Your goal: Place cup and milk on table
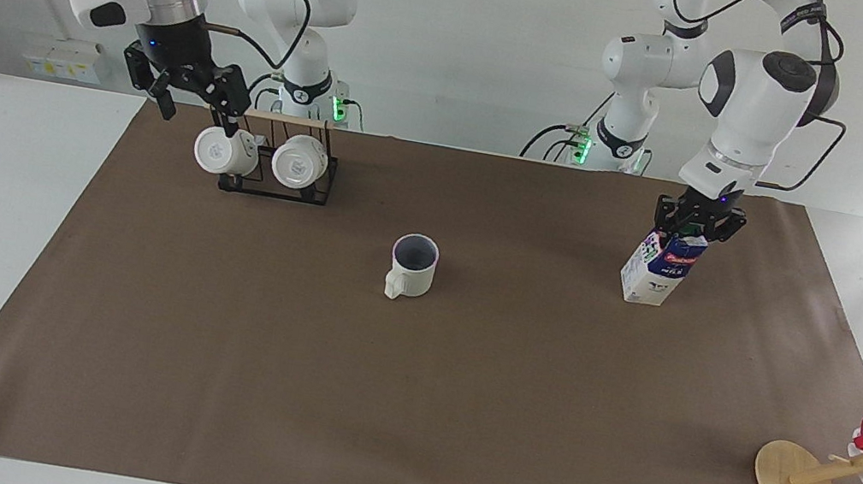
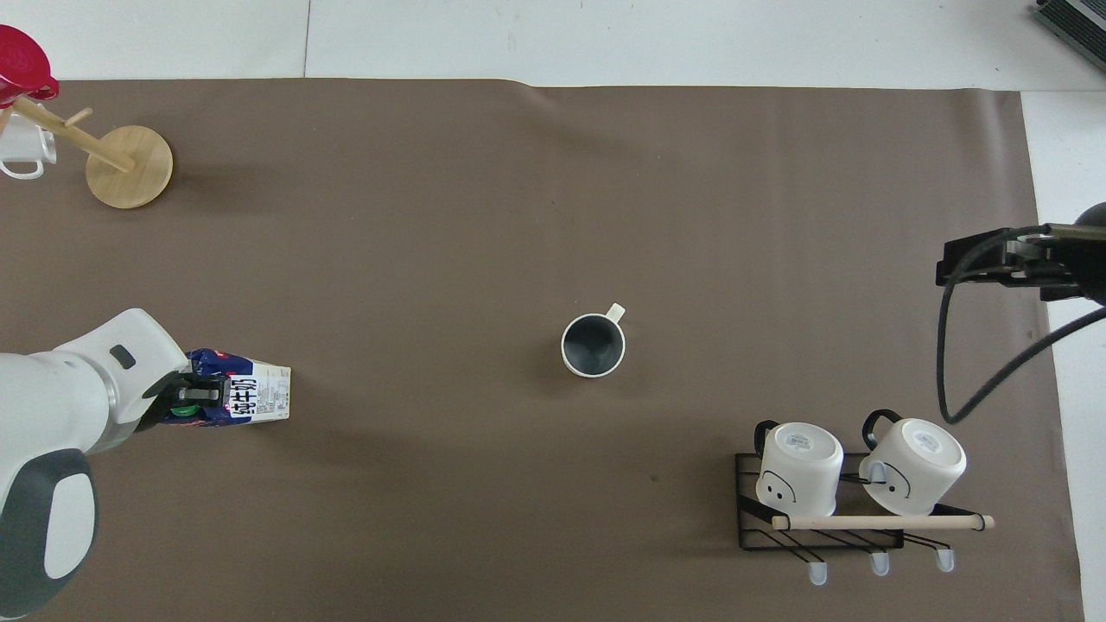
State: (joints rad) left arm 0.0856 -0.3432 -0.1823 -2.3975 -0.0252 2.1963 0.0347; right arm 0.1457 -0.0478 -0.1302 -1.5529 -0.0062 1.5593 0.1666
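Tall blue-and-white milk carton (image 1: 660, 267) with green cap: probably light, crushable; clamped at the top by left gripper (image 1: 695, 226). Right gripper (image 1: 191, 93) spread wide, empty, raised above mug rack (image 1: 275, 165).
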